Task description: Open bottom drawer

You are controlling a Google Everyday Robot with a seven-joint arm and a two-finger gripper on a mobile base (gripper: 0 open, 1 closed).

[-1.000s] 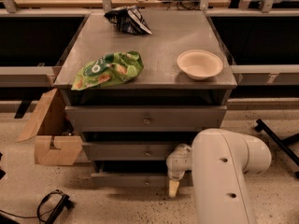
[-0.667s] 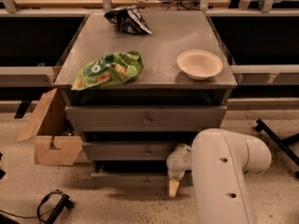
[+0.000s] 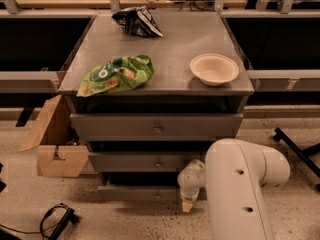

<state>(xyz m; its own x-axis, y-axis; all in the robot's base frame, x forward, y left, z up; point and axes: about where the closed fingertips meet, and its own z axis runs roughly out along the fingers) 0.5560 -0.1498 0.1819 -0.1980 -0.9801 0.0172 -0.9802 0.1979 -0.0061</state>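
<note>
The grey cabinet (image 3: 160, 39) has three drawers. The bottom drawer (image 3: 135, 192) is the slim lowest front, with a small round knob (image 3: 157, 196) at its centre and a dark gap above it. My gripper (image 3: 187, 204) hangs from the white arm (image 3: 240, 184) just right of that knob, at the right end of the bottom drawer front and close to the floor. The arm covers the drawer's right end. The middle drawer (image 3: 140, 161) and the top drawer (image 3: 155, 127) look closed.
On the cabinet top lie a green chip bag (image 3: 116, 74), a dark snack bag (image 3: 136, 21) and a cream bowl (image 3: 214, 69). An open cardboard box (image 3: 55, 144) stands left of the cabinet. A black cable (image 3: 55, 221) lies on the floor at the left. A black bar (image 3: 297, 151) lies at the right.
</note>
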